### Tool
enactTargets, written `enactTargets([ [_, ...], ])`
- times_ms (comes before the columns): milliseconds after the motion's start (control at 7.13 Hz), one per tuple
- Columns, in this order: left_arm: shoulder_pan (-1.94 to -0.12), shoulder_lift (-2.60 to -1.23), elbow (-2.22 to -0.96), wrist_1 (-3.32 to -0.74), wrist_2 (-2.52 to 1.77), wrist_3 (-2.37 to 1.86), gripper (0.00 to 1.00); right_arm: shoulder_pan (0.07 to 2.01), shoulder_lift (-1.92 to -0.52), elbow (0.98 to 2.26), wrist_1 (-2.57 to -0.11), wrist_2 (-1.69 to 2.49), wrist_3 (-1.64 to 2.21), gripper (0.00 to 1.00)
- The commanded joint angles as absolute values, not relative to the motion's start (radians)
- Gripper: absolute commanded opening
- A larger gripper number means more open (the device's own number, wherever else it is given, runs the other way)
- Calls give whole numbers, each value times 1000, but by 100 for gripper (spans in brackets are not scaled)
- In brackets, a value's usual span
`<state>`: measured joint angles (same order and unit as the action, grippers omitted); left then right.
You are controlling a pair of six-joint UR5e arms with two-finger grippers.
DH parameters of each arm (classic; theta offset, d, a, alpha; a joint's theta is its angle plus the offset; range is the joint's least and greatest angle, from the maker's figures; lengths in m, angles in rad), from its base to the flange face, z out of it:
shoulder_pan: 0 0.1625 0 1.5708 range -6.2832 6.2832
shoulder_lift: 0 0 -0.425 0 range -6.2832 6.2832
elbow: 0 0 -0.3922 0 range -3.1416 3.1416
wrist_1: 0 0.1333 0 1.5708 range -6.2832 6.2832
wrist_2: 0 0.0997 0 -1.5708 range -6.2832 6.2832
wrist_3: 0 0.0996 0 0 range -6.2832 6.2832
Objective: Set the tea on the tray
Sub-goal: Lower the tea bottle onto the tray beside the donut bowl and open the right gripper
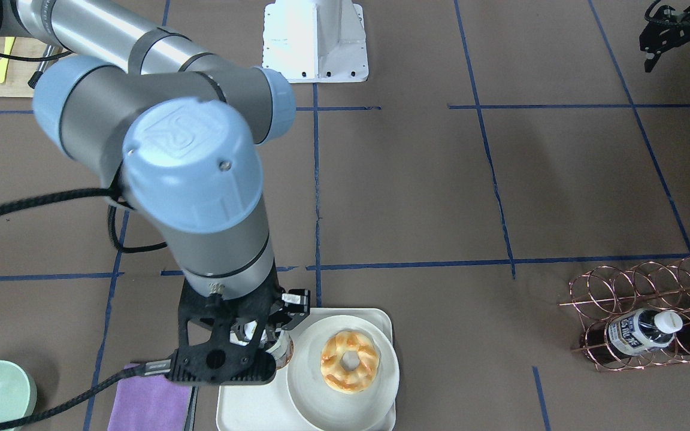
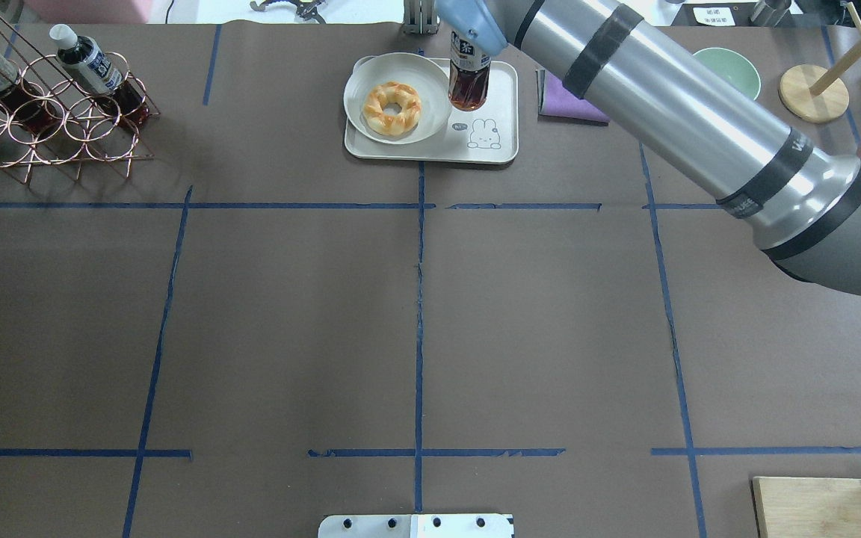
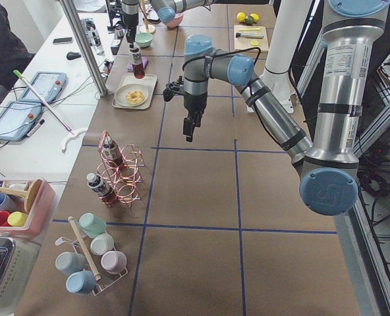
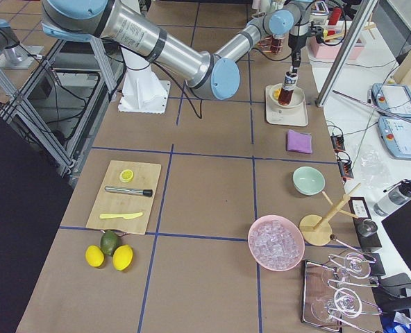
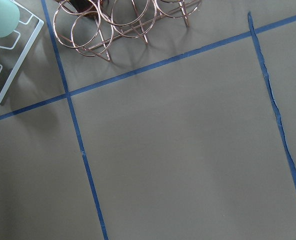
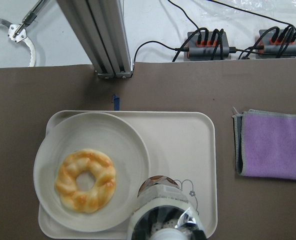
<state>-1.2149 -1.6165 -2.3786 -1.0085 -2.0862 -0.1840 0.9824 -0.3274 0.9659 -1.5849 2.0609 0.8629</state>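
The tea bottle (image 2: 468,78), dark brown with a white-and-dark label, hangs upright above the cream tray (image 2: 492,152), right beside the round plate. It also shows in the front view (image 1: 286,353) and in the right wrist view (image 6: 160,207). My right gripper (image 1: 253,340) comes down over its cap and is shut on it; the arm hides the fingers from overhead. The bottle's base does not touch the tray (image 6: 188,150). My left gripper (image 1: 683,60) is open and empty, far from the tray, near the wire rack's side.
A white plate (image 2: 359,84) with a glazed donut (image 2: 393,108) fills the tray's other half. A purple cloth (image 2: 569,104) and a green bowl (image 2: 729,71) lie beside the tray. A copper wire rack (image 2: 57,119) holds other tea bottles (image 2: 90,67).
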Motion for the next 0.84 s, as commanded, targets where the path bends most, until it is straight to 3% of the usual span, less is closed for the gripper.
enactTargets([
  [0, -1215, -1617, -2382, -1009, -2086, -186, 100, 1002, -319, 869, -1514, 2088, 848, 0],
  [701, -1215, -1617, -2385, -1011, -2086, -184, 100, 989, -333, 824, -1454, 2089, 838, 0],
])
